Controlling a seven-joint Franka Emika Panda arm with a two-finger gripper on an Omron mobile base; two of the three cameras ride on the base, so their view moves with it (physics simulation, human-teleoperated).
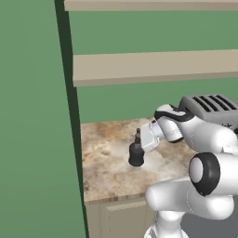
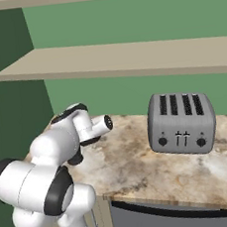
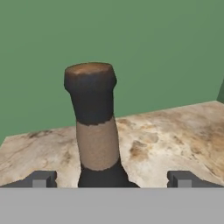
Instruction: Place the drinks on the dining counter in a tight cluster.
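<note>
- Step in hand: pickup of the first drink — the hand (image 3: 109, 179) is lined up on the black bottle (image 1: 136, 153), fingers spread wide apart with nothing clamped between them.
- In the hand view, the bottle neck rises midway between the two fingertips (image 3: 41, 178); the neck is clear of both, with a gap on each side.
- Bottle location: upright on the small marbled tabletop (image 1: 107, 172) under the wall shelves (image 1: 153, 67), towards the left end near the green wall. This is not the dining counter, so the bottle has yet to be carried there.
- In the left base view, the hand sits just beside the bottle on its right, at neck level.
- Next move, as judged: advance a little so the fingers bracket the neck or body, then close; a grip on the thin neck calls for a centred approach, as an off-centre push could tip the squat bottle.
- After the grip, a straight lift is advisable before any drive of the base.
- Count:
  - bottles — one
  - toaster (image 2: 181, 122) — one, four slots, on the right of the tabletop, well apart from the bottle
  - shelves — two
  - hands — one
</note>
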